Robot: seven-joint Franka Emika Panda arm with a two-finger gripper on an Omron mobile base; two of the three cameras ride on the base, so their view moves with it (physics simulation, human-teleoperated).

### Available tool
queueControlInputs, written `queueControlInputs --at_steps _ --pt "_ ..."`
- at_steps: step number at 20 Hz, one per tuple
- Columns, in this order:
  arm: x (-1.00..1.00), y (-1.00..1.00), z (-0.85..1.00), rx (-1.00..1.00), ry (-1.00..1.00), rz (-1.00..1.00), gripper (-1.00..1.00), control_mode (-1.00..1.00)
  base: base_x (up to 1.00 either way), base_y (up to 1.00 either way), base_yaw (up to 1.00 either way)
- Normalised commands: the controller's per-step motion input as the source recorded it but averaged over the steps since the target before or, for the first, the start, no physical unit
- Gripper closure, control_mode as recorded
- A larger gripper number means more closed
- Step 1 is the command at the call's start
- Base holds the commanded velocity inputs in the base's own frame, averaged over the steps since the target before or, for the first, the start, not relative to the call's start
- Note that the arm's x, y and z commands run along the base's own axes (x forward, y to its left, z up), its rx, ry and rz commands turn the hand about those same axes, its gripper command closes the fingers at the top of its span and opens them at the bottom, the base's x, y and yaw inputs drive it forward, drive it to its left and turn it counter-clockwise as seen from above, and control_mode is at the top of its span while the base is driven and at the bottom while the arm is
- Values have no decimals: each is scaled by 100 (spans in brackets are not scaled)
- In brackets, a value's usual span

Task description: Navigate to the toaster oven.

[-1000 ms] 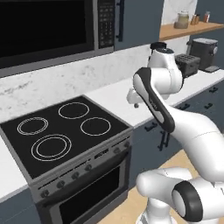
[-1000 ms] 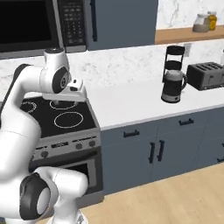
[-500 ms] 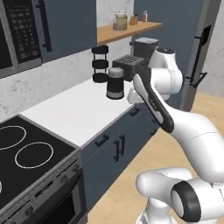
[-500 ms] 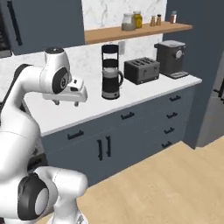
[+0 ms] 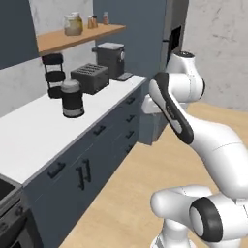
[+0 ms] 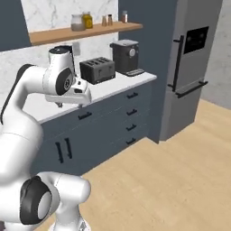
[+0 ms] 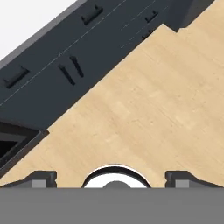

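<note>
The toaster oven is out of view. My gripper (image 6: 70, 104) hangs in front of the dark blue base cabinets (image 6: 103, 122), held out from the white arm and pointing down at the floor. In the hand view the gripper (image 7: 112, 177) is open with nothing in it: its two dark fingertips (image 7: 43, 177) stand wide apart above the wooden floor (image 7: 144, 100).
On the white counter (image 5: 38, 131) stand a dark jug (image 5: 72, 98), a black slot toaster (image 5: 89, 78) and a coffee machine (image 5: 110, 58). Above is a wooden shelf (image 5: 77, 36) with jars. A tall grey fridge (image 6: 189, 63) ends the counter run. Open floor (image 6: 171, 180) lies to the right.
The whole picture has shifted: the base has turned right on the spot. The microwave has left the views and the fridge has come in. The arm keeps its pose.
</note>
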Motion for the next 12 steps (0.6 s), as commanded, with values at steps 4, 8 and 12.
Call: queueControlInputs --at_steps 4,8,12 --pt "0 0 0 0 0 0 -100 100 0 -18 -83" --pt "0 0 0 0 0 0 -100 100 0 0 -89" --pt "0 0 0 0 0 0 -100 100 0 0 -89"
